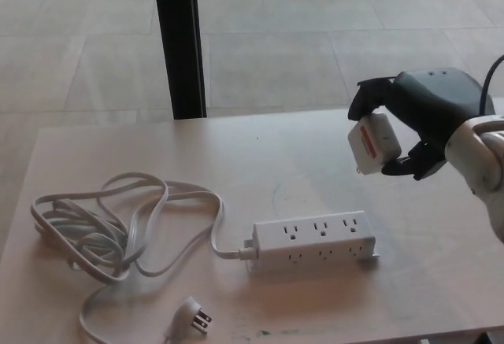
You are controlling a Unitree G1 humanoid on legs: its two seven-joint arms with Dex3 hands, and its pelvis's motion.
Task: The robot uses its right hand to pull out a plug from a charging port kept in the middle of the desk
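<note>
Near desk edge: the power strip's own pronged plug lies loose on the tabletop, its white cord piled in loops at left and running into the strip's left end. White power strip lies flat mid-desk, long side across the view, outlets on top and on the front face, all sockets visible are empty. Above and to the right of the strip, well clear of it, the right hand is raised off the desk with thumb and fingers clamped around a white charger plug; the plug is tilted, has a red-orange label on its face, and touches neither strip nor desk. White forearm comes in from the right edge. Left hand does not show. Beyond the desk: a black vertical post and pale tiled floor.
</note>
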